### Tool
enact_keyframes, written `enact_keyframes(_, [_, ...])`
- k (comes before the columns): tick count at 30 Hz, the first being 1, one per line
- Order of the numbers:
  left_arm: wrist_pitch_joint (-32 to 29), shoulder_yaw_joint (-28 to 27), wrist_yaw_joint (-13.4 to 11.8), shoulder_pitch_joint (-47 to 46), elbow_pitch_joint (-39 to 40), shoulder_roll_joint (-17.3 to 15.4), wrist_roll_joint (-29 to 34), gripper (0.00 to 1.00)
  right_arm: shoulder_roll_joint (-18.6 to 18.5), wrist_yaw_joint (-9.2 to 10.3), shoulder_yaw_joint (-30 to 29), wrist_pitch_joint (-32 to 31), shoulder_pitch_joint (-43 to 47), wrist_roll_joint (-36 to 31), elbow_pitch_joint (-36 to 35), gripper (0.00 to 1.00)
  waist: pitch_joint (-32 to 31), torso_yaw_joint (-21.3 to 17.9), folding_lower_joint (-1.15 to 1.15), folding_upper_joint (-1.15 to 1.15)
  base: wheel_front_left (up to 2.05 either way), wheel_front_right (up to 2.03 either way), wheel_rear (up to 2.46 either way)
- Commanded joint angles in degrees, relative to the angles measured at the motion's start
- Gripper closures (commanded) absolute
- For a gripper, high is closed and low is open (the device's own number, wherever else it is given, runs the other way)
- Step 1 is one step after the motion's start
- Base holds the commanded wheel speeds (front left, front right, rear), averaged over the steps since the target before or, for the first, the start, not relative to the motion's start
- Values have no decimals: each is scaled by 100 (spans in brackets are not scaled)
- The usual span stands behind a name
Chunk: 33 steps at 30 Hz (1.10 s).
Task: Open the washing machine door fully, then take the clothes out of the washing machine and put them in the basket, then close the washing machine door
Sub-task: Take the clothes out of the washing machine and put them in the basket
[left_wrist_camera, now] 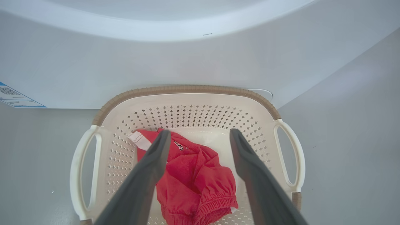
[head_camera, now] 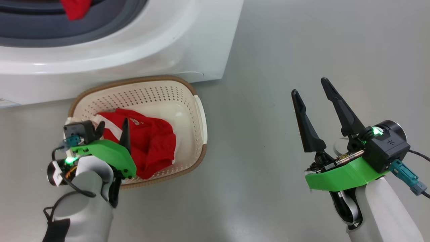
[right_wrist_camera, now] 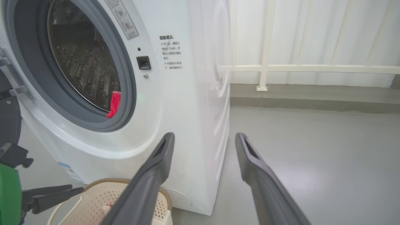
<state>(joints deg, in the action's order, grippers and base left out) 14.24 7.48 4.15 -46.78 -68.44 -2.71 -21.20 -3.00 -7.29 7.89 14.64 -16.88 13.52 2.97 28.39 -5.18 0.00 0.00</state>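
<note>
The cream basket stands on the floor against the white washing machine. A red garment with white trim lies in it. My left gripper hovers open over the basket's near side, and in the left wrist view the left gripper holds nothing above the garment. A second red piece hangs over the grey rubber ring at the drum's uncovered mouth. My right gripper is open and empty over bare floor, right of the basket. A dark edge of the door shows beside its hinge.
Grey floor stretches to the right of the machine. A raised grey step with a white railing and curtain runs behind it. A blue label sits low on the machine's front.
</note>
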Motion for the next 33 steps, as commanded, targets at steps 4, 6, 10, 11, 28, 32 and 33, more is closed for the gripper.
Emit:
enact_keyframes(4, [73,-96,47,403,504,-102,57,0,13,-20,2,36,154,-132,-101,0,-353,206,0,0,0,0,0])
enact_keyframes(6, [74,-106,58,531,785,-81,60,0,13,-20,-59,36,194,-173,-84,0,-476,254,0,0,0,0,0])
enact_keyframes(10, [74,-116,104,819,1258,-50,39,0,13,-20,-188,36,283,-248,-46,0,-739,327,0,0,0,0,0])
enact_keyframes(11, [74,-132,110,894,1397,-46,33,0,13,-20,-218,36,309,-261,-32,0,-807,339,0,0,0,0,0])
enact_keyframes(28, [75,-432,-107,2208,3693,-79,562,0,13,-20,-632,36,785,-322,97,0,-1672,483,0,0,0,0,0])
enact_keyframes(32, [75,-503,-69,2598,4219,-93,678,0,13,-20,-734,36,961,-331,128,0,-1892,510,0,0,0,0,0])
enact_keyframes(33, [75,-514,-48,2700,4350,-121,719,0,13,-20,-752,36,1002,-346,135,0,-1947,506,0,0,0,0,0])
